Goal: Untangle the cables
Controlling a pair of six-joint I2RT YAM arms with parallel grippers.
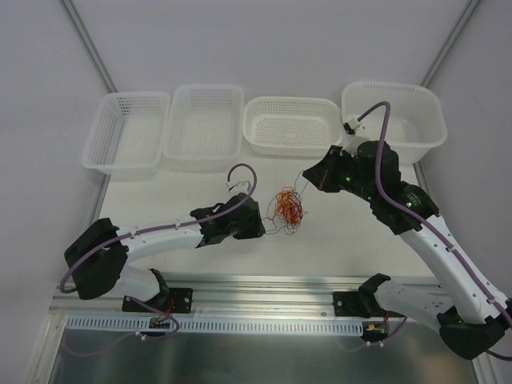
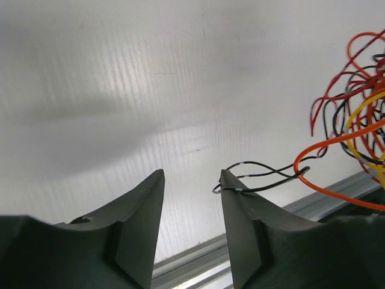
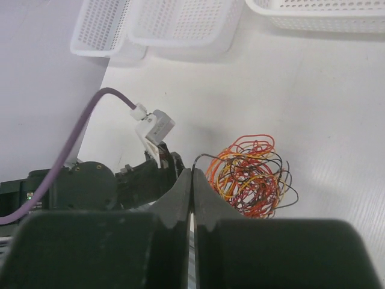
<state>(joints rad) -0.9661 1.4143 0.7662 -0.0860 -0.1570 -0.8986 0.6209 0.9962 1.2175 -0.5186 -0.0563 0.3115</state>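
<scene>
Cables [image 1: 288, 210] in loose red-orange-yellow-black ball, left gripper [image 2: 191, 180] jaws apart, right gripper [image 3: 192, 173] pinched closed, apparently on dark strand [image 3: 203, 156].

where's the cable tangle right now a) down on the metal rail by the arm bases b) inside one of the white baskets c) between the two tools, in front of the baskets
c: the cable tangle lies between the left tool and the right tool, on the near side of the white baskets and well clear of the rail.
</scene>
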